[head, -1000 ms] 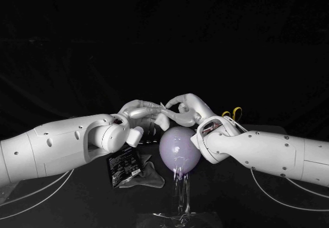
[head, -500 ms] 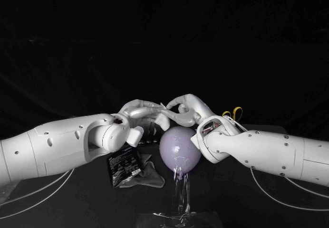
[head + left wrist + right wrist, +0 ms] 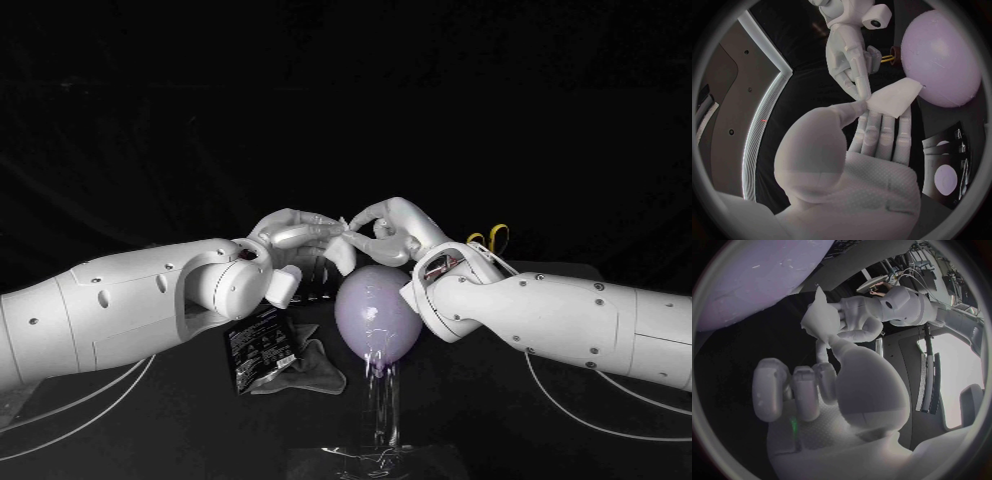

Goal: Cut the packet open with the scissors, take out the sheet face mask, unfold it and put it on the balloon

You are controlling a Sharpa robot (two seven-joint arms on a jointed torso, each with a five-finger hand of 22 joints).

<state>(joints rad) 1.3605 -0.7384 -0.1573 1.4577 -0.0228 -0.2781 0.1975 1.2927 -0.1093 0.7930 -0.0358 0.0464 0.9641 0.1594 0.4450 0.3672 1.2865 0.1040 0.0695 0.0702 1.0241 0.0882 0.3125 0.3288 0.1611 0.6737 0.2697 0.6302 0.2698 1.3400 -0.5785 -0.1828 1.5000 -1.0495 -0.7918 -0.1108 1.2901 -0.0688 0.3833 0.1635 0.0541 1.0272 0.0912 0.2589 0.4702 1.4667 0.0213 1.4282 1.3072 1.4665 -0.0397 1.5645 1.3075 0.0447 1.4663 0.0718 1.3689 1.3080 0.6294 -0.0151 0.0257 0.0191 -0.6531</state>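
Left hand [image 3: 293,236] and right hand [image 3: 389,227] both pinched the folded white sheet mask [image 3: 893,97], held just above the lilac balloon [image 3: 378,315].

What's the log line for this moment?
step: unfolding | left hand: pinches folded white sheet mask | right hand: pinches mask | purple balloon: bare | black packet: lies beside balloon

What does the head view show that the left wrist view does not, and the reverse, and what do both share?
Head view: the clear stand under the balloon, and the grey cloth by the packet. Left wrist view: the palm of the left hand. Both: the mask pinched between left hand and right hand, the balloon, the packet.
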